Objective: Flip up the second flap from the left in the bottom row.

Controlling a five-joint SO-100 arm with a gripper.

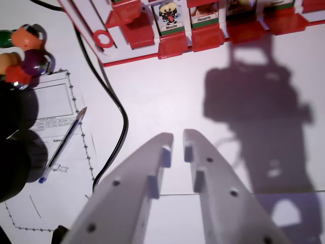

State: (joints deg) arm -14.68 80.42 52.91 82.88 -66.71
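Two white gripper (178, 141) fingers, tips slightly apart w/ nothing between, hover above the table (167, 96); red flap board (203, 25) lies at top, pen (62, 145) at wrist view's left.

The game board (152, 30) is bright red, its flaps (207, 38) red too, holding white cards (170, 18) with small cartoon figures and black lettering. The tabletop (167, 96) is white. The end effector (179, 142) is pale grey-white. A cable (119, 109) is black. The pen (62, 145) has a blue tip. The paper (51, 101) is white with dark dashed lines.
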